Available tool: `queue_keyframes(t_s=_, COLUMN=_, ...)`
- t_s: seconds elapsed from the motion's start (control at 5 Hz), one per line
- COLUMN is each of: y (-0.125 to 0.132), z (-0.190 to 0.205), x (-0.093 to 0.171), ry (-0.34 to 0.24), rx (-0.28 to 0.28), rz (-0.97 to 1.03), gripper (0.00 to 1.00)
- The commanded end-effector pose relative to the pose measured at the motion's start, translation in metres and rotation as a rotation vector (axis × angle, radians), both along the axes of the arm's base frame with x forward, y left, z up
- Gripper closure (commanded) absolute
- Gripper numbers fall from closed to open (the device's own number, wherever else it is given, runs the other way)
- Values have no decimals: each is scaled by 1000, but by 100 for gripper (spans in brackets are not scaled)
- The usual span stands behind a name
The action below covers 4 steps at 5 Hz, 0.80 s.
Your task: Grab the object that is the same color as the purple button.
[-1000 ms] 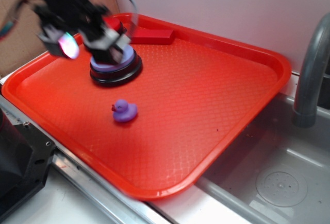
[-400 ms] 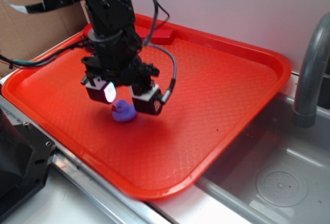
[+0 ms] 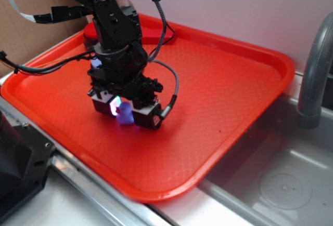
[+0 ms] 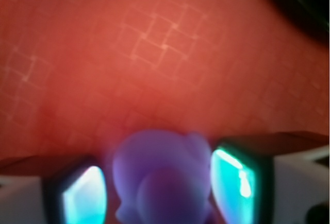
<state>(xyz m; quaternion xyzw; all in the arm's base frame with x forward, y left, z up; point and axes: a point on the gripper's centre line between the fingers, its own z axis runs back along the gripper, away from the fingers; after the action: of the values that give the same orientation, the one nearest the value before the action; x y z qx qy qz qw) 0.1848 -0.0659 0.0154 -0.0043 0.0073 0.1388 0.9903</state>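
the pincer (image 3: 124,113) is down at the red tray (image 3: 229,80), its two pads set apart with the little purple duck (image 3: 124,114) sitting between them. in the wrist view the duck (image 4: 162,177) fills the gap, the right pad (image 4: 232,185) looking almost against it and the left pad (image 4: 82,198) just beside it. so the approach and descent look done (by my reading); closing and lifting are left. whether either pad really touches is hard to tell, since the wrist view is blurred. the purple button is almost wholly hidden behind the arm, but the duck's beak can just be made out.
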Motion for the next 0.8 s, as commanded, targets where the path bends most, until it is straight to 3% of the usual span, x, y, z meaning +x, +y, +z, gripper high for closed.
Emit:
queue_keyframes(t_s=0.0, y=-6, z=80, x=10, ry=-53, rx=-13, rz=-292, gripper=100)
queue_keyframes(t_s=0.2, y=-22, z=129, x=12, ry=-40, rx=78, rz=-418, gripper=100)
queue_keyframes(t_s=0.4, y=-24, z=179, x=18, ry=-58, rx=85, rz=-509, gripper=100)
queue_keyframes(t_s=0.6, y=-14, z=223, x=27, ry=-16, rx=98, rz=-539, gripper=100)
